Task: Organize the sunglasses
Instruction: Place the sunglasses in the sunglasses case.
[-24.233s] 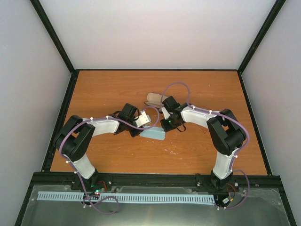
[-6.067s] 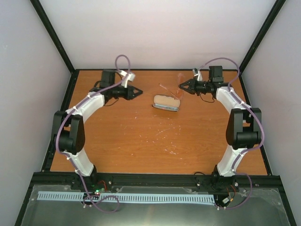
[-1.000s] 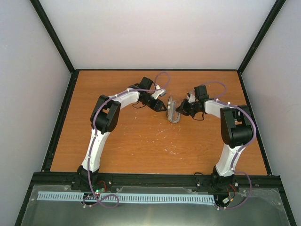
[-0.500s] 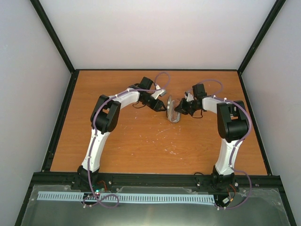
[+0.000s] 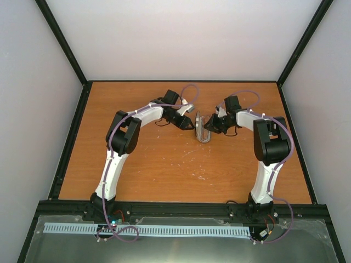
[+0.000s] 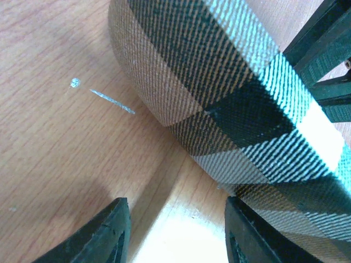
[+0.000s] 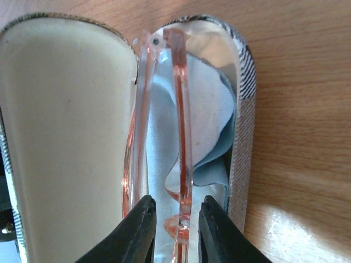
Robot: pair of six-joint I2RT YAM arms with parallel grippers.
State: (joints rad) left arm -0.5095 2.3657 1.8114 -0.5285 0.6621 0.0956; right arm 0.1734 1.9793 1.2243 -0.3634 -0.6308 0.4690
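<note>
Right wrist view has the right pincer's jaws either side of the sunglasses (image 7: pixel 184 109) inside the case (image 7: pixel 60 137), slightly open.

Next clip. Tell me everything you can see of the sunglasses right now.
The sunglasses are a thin, see-through pink plastic pair, folded, standing on edge lengthwise inside the open case. They rest on the blue cloth lining it. The right gripper has its jaws either side of the frame; whether they pinch it is unclear.

walls (image 5: pixel 181 38) plain white | black frame (image 5: pixel 59 38) at corners | table (image 5: pixel 137 170) orange-brown wood, white scuffs (image 5: pixel 189 152) | grey metal ledge (image 5: pixel 186 251) with white slotted strip (image 5: pixel 164 230) in front | light even
</note>
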